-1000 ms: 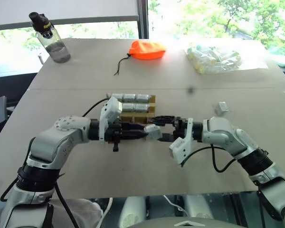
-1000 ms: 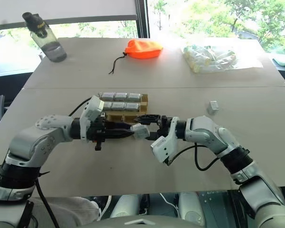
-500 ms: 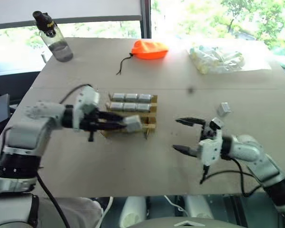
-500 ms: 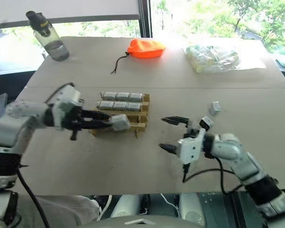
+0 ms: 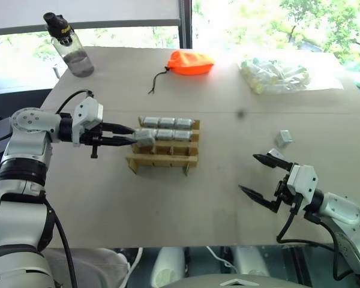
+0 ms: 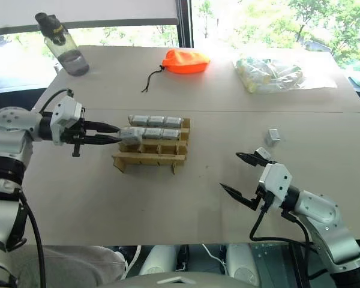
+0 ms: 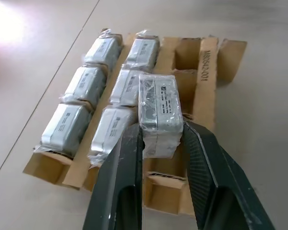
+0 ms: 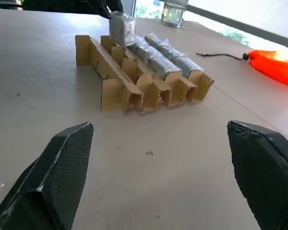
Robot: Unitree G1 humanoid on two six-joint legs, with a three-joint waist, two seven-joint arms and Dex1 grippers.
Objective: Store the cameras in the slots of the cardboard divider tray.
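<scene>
The cardboard divider tray (image 5: 162,157) lies mid-table with several silver-grey, plastic-wrapped cameras (image 5: 167,123) standing in its two back rows. My left gripper (image 5: 134,137) reaches in from the left, shut on another camera (image 7: 158,103). It holds that camera just above the tray's left end, over the front rows of slots (image 7: 182,84). A loose camera (image 5: 282,138) lies on the table to the right. My right gripper (image 5: 248,173) hovers open near the front right, apart from the tray (image 8: 116,88), with nothing between its fingers (image 8: 67,163).
A water bottle (image 5: 69,45) stands at the back left. An orange pouch (image 5: 189,62) with a black cord lies at the back centre. A clear bag of pale cylinders (image 5: 275,75) is at the back right. The table's front edge runs just below my right gripper.
The two grippers met at the camera in front of the tray. My left gripper has since carried it left and back to the tray's left end. My right gripper has drawn away to the front right, open.
</scene>
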